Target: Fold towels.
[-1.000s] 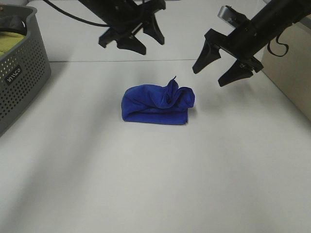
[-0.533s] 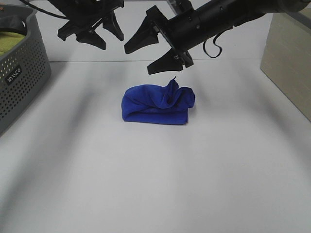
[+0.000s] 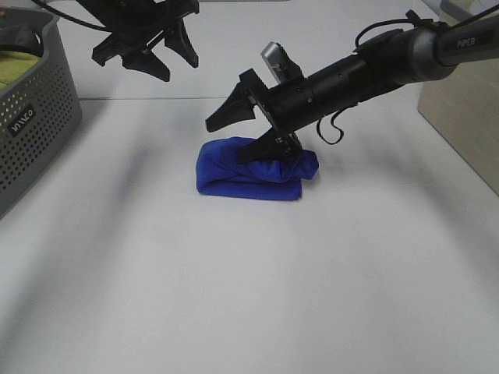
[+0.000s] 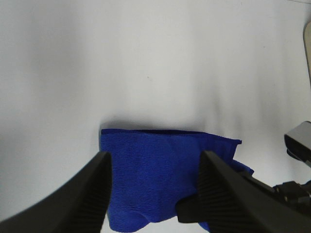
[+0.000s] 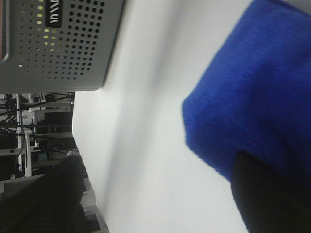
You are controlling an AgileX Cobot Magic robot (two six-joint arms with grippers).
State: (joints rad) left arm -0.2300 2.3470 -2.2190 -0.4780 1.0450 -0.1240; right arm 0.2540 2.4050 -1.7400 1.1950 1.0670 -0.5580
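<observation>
Grey perforated basket at worktop edge. Right hand spread, lower finger on bunched blue towel. Left hand spread, aloft.

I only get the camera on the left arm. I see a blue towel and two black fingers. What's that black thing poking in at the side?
Observer: That's the right gripper. The high camera shows its arm reaching across from the right, with one finger down on the towel.
Operator: Is it pinching the towel?
Observer: No. From above, its jaws stand wide open, the other finger up in the air.
Operator: Is my gripper touching the towel?
Observer: No. The left gripper hangs open, high up and off toward the back left.
Operator: Anything else on the table?
Observer: A grey basket with little holes sits at the left edge.
</observation>
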